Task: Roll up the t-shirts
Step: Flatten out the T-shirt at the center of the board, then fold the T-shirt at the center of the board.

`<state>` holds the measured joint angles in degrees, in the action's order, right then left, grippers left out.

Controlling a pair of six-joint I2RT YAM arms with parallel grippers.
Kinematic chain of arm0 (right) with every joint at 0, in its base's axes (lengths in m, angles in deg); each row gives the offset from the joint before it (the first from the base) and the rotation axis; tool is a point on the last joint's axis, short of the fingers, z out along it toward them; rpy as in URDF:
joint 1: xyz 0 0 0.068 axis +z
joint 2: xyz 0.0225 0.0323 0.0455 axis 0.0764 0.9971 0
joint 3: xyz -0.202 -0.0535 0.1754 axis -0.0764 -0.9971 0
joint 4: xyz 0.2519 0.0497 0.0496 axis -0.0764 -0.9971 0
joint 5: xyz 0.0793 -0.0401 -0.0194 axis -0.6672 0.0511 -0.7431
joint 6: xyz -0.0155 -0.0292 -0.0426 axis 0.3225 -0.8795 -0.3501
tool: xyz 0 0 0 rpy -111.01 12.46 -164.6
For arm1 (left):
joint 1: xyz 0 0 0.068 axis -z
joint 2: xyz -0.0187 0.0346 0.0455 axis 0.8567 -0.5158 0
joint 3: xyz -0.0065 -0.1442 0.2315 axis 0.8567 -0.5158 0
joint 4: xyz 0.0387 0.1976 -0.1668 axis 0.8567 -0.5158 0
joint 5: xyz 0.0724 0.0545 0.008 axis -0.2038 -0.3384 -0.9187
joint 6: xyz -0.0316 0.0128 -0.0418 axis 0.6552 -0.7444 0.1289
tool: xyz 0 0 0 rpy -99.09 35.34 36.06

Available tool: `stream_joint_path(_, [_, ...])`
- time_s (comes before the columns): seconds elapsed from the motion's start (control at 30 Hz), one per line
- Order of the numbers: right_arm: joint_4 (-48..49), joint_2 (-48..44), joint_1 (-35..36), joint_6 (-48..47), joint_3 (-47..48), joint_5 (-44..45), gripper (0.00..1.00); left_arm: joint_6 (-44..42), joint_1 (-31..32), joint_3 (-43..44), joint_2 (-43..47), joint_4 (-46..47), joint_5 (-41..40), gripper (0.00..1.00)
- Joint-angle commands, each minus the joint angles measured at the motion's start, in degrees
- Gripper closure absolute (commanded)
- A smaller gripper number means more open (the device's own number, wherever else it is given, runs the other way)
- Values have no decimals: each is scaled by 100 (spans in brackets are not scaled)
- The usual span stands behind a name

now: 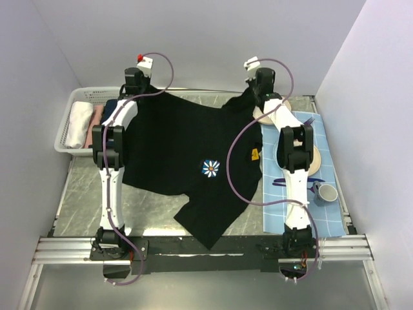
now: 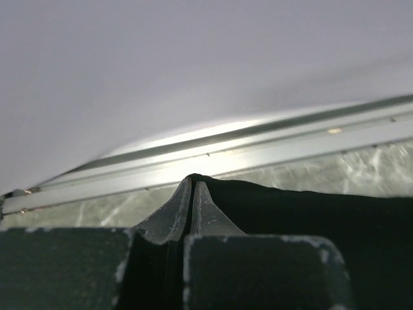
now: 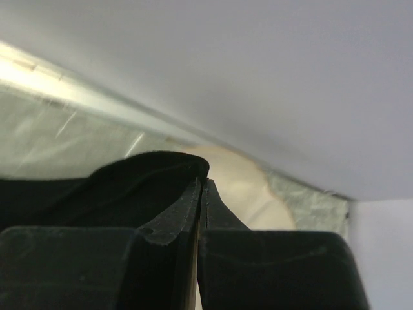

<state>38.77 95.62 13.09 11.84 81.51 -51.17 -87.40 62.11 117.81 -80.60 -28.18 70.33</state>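
A black t-shirt (image 1: 187,145) with a white-and-blue flower print (image 1: 210,168) and a small yellow mark (image 1: 255,154) is spread across the table between both arms. Its far edge is stretched between the two grippers. My left gripper (image 1: 132,90) is shut on the shirt's far left corner; in the left wrist view the black cloth (image 2: 303,213) runs from the pinched fingertips (image 2: 192,182) off to the right. My right gripper (image 1: 259,90) is shut on the far right corner, where the cloth (image 3: 129,184) folds over the fingertips (image 3: 205,184).
A white basket (image 1: 66,126) at the far left holds rolled cloths. On the right lies a blue checked mat (image 1: 322,187) with a grey mug (image 1: 326,194) and beige plates (image 1: 315,161). A round beige plate (image 3: 245,187) lies under the right gripper. Walls close in on three sides.
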Motion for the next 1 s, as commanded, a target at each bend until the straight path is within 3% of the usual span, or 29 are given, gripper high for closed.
stream_joint_path(0.0, [-52,-1207,166,87,-582,-351,100,147,-26,-568,949,614,124,99])
stream_joint_path(0.5, [-764,-2386,606,439,-1418,-421,100,191,-193,-1651,2013,790,299,99])
stream_joint_path(0.97, [-1273,-3793,1080,948,-2850,-456,100,173,-307,-2424,2497,710,739,99])
